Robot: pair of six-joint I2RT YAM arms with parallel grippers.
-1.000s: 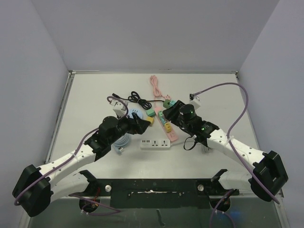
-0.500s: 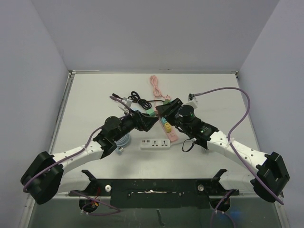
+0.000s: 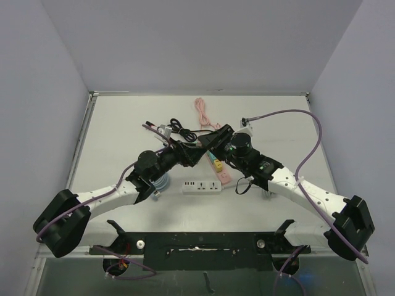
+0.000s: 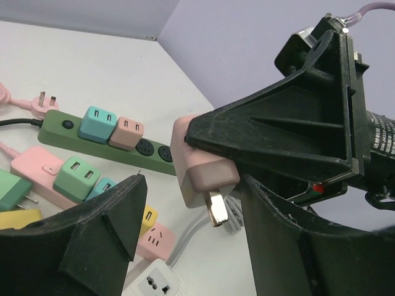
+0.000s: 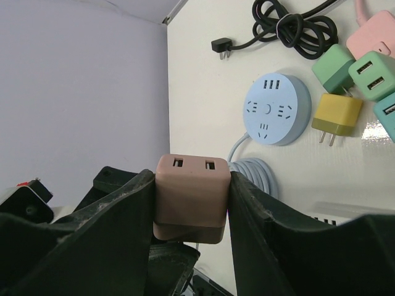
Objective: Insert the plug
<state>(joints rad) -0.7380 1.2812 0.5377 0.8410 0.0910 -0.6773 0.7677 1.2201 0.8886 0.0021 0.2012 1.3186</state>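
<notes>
My right gripper (image 5: 191, 180) is shut on a dusty-pink two-port USB plug (image 5: 191, 197) and holds it in the air, prongs pointing down. In the left wrist view the plug (image 4: 200, 168) hangs between my left gripper's open fingers (image 4: 117, 216), which do not touch it. My left gripper (image 3: 190, 154) meets my right gripper (image 3: 213, 140) above the table's middle. A white power strip (image 3: 202, 185) lies below them, and its end shows in the left wrist view (image 4: 153, 283). A pink power strip (image 3: 220, 171) lies beside it.
A green power strip (image 4: 105, 139) carries teal and pink adapters. A round blue socket (image 5: 276, 111) with a coiled grey cable, a yellow plug (image 5: 336, 116), green adapters (image 5: 370, 74) and a black cord bundle (image 5: 290, 24) lie around. A pink cable (image 3: 202, 111) lies further back.
My left gripper has reached forward and right until its open fingers flank the plug. My right gripper has shifted slightly left and back with the plug still held.
</notes>
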